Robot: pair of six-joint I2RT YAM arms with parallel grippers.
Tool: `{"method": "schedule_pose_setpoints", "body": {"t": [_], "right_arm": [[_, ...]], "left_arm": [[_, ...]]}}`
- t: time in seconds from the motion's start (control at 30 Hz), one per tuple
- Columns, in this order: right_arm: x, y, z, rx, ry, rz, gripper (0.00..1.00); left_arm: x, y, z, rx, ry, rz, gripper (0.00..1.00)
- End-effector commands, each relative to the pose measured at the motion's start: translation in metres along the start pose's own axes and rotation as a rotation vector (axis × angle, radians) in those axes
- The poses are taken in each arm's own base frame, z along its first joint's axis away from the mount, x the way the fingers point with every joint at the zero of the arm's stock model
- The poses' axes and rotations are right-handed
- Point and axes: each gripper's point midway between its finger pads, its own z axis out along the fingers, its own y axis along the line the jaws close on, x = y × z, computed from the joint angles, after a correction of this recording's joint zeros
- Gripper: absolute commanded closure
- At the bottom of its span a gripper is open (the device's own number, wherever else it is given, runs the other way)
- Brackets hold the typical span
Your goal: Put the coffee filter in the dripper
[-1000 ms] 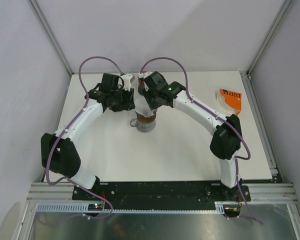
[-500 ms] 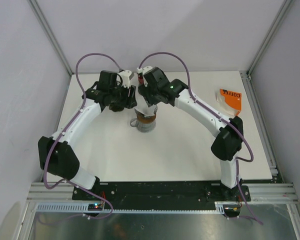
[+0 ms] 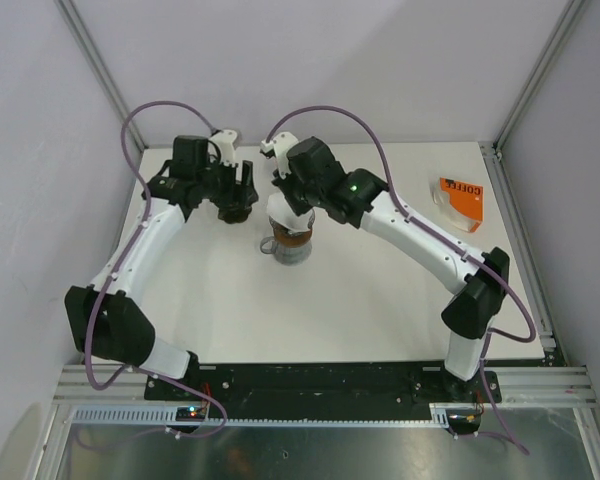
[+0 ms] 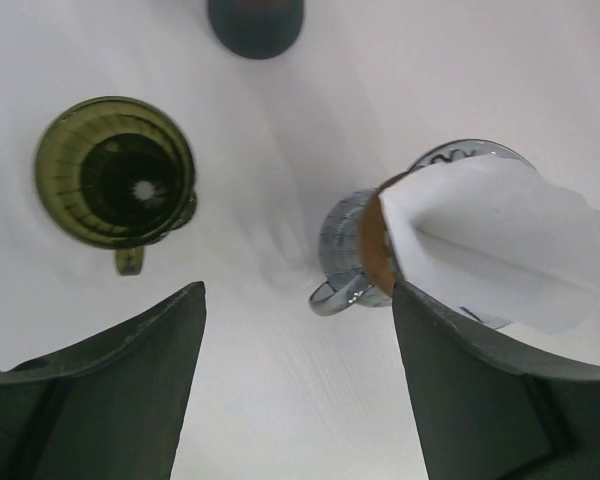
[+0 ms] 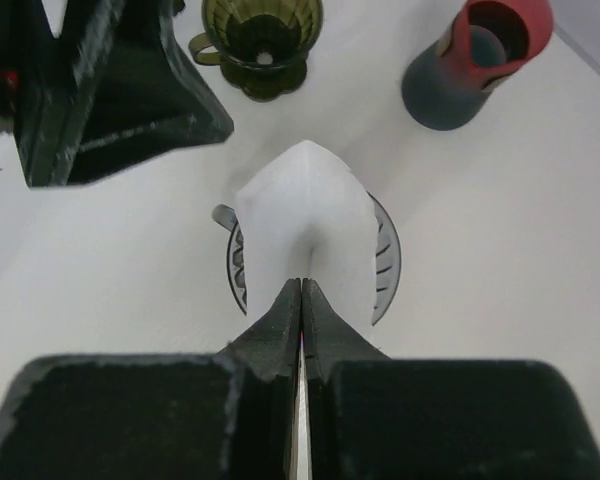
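Observation:
My right gripper [image 5: 302, 287] is shut and empty above a white paper coffee filter [image 5: 305, 215]. The filter rests on a clear glass dripper [image 5: 386, 262] with a brown band, and the filter's lower part reaches into it. In the top view the filter [image 3: 283, 212] sits under the right gripper [image 3: 290, 203], above the clear dripper [image 3: 292, 246]. My left gripper [image 4: 298, 300] is open and empty, left of the clear dripper [image 4: 352, 250] and filter [image 4: 495, 240]. In the top view the left gripper [image 3: 237, 200] is apart from them.
An olive green dripper [image 5: 263, 30] and a dark grey cup with a red rim [image 5: 475, 60] stand behind the clear dripper; both show in the left wrist view, dripper [image 4: 115, 170] and cup [image 4: 255, 20]. An orange coffee bag [image 3: 461, 200] lies at the right.
My left gripper has pulled back to the left, away from the clear dripper. My right gripper has risen away from the filter in the dripper and has shifted slightly left.

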Motion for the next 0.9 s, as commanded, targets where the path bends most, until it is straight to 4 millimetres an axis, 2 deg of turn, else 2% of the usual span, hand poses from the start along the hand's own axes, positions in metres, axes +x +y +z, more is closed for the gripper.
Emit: {"method": "schedule_pose_setpoints", "body": {"t": [0.0,0.1,0.27,0.53,0.87], "right_arm": [[0.002,0.012,0.009,-0.079,-0.007,-0.022,1.00],[0.020,0.016,0.026,-0.078,0.068,-0.037,1.00],[0.033,0.006,0.042,-0.029,0.129,-0.036,1.00],[0.071,0.006,0.074,-0.023,0.258,-0.062,1.00],[0.109,0.011,0.102,-0.022,0.382,-0.075,1.00]], "left_arm": [[-0.027,0.014,-0.028,-0.027,-0.106,0.007,0.19],[-0.022,0.029,-0.032,-0.049,-0.104,-0.014,0.19],[-0.011,0.043,-0.035,-0.045,-0.094,-0.060,0.19],[0.001,0.051,-0.036,-0.053,-0.091,-0.074,0.18],[0.007,0.052,-0.034,-0.042,-0.089,-0.080,0.18]]}}
